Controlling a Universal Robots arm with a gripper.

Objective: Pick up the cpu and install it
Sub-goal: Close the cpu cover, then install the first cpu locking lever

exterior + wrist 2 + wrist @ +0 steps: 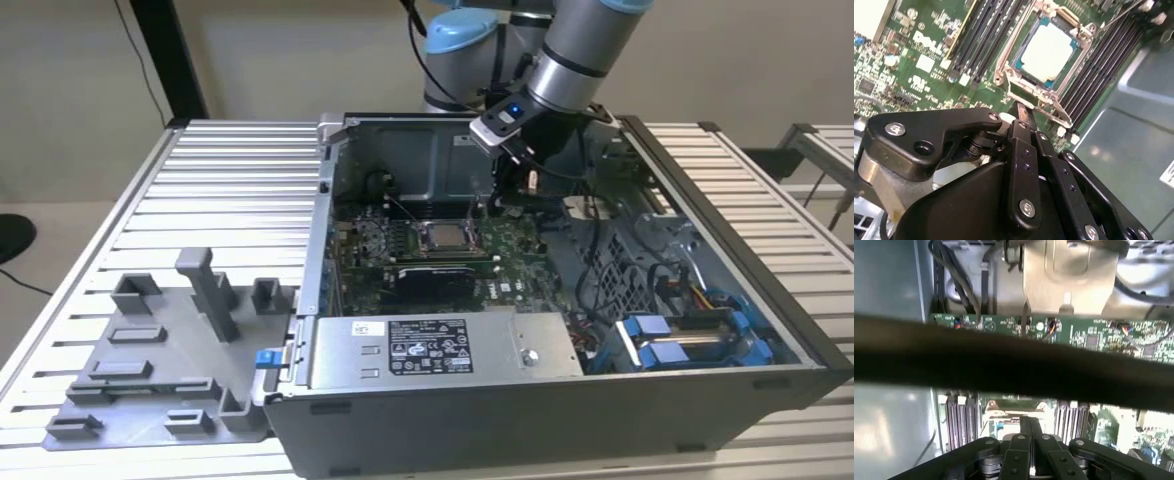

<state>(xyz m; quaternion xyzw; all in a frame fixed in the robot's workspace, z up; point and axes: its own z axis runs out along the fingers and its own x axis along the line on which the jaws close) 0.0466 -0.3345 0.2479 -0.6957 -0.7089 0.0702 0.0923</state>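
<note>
The cpu (441, 237) lies flat in its socket on the green motherboard (501, 250) inside the open computer case (747, 390). In the second wrist view its silvery top (1049, 52) sits within the metal socket frame (1004, 75). My gripper (514, 195) hangs above the board, a little toward the exterior view's right of the socket and apart from the chip. Its black fingers (1023, 135) are pressed together with nothing between them, and they point at the socket's edge. In the first wrist view the fingers (1029, 427) also stand together.
A grey power supply box with a label (427, 345) fills the case's front. Blue connectors and cables (667, 335) crowd the right side. Black memory slots (979, 40) flank the socket. A grey fixture plate (160, 360) lies on the slatted table at the left. A dark bar (1014, 370) crosses the first wrist view.
</note>
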